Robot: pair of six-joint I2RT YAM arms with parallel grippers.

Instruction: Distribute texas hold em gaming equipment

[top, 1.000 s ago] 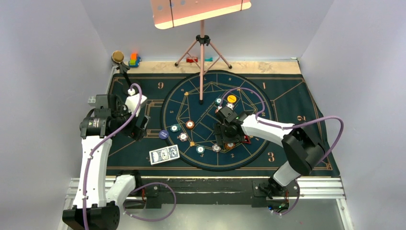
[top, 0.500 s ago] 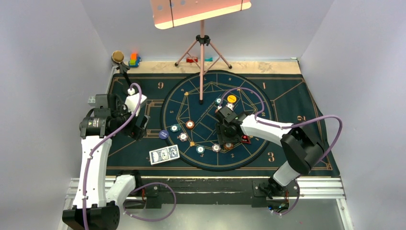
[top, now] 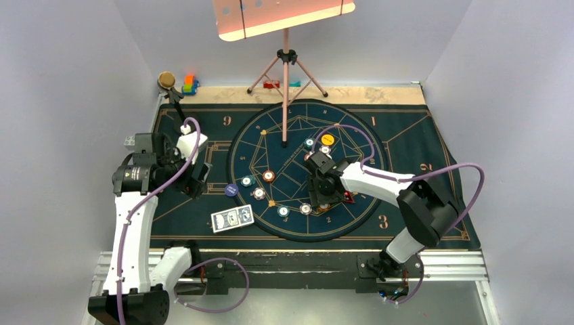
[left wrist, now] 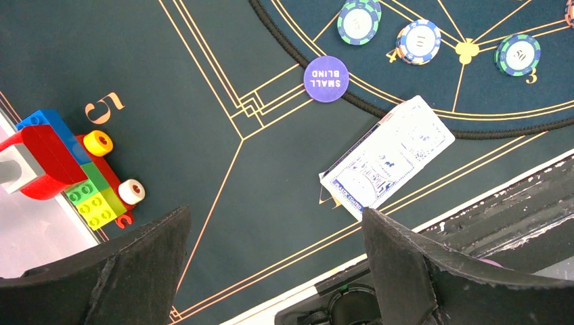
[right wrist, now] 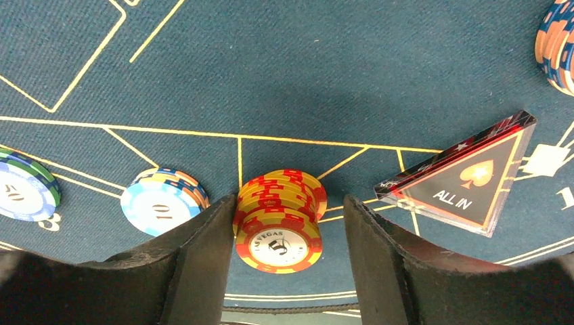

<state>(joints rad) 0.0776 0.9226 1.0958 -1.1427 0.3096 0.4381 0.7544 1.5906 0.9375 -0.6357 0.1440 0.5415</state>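
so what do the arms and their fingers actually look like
Both the left arm and right arm have white shells with black joints and a purple cable looping along each. The fingers are matte black, wedge-shaped and rough-surfaced.

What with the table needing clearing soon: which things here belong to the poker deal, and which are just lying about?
Poker deal: red-and-yellow chip stack, ALL IN triangular marker, SMALL BLIND disc, playing cards, yellow disc, light-blue 10 chips, green-edged chips.
Lying about: toy blocks, pink tripod stand.
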